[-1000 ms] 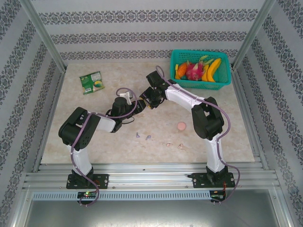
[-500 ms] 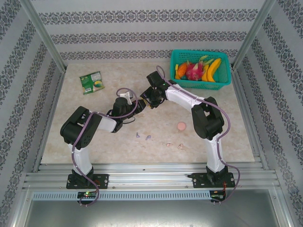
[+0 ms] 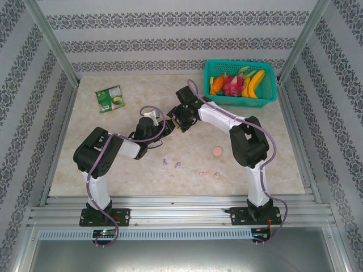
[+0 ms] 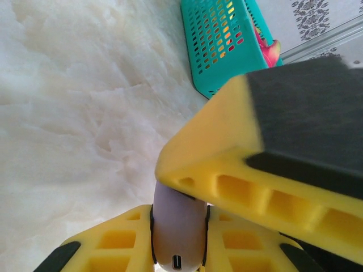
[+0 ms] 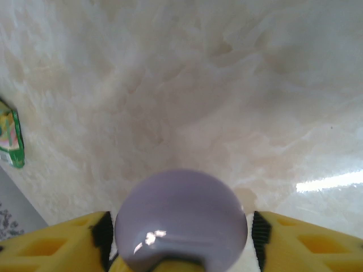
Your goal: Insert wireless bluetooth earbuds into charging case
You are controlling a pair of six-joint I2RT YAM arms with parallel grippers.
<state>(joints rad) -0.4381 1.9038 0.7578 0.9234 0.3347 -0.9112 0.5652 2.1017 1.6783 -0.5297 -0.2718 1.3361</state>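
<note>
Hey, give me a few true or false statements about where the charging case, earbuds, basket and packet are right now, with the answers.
1. The left gripper is clamped on the lilac charging case. True.
2. The teal basket sits at the near left corner. False: it stands at the far right.
3. A pink round disc lies on the table. True.
4. The green packet is inside the basket. False: it lies on the table, far left.
5. Every earbud is in the case. False: tiny lilac earbuds and pink earbuds lie loose on the table.
</note>
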